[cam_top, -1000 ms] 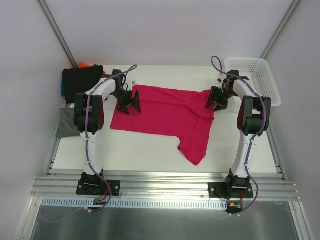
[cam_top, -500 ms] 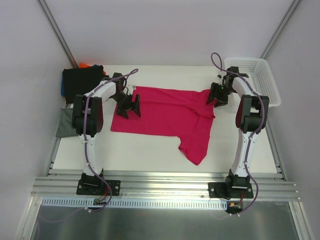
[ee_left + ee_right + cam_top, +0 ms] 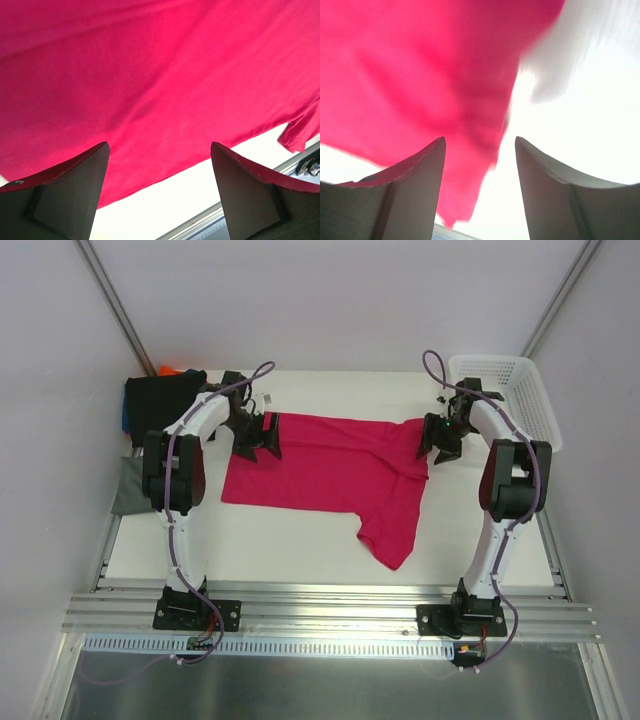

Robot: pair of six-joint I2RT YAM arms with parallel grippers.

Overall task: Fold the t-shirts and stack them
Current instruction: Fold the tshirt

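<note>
- One crimson-pink t-shirt (image 3: 320, 465) lies partly folded in the middle of the table (image 3: 290, 545), between the two arms.
- Its long axis runs left to right. The straight edge is on the left, and one sleeve on the right side points toward the near edge.
- Four folded t-shirts are at the left edge. The black one (image 3: 160, 398) is in the far corner, with a bit of orange (image 3: 170, 370) behind it and a bit of blue (image 3: 127, 420) at its side. The grey-green one (image 3: 125, 490) lies apart from these, nearer to the arm bases.
- One white basket (image 3: 505, 390) stands in the far right corner.
- The left gripper (image 3: 159, 145) is above the left part of the crimson-pink t-shirt. Its fingers are wide apart, with nothing between them.
- The right gripper (image 3: 480, 140) is above the far right corner of the same shirt. Its fingers are also apart and grip no cloth.
</note>
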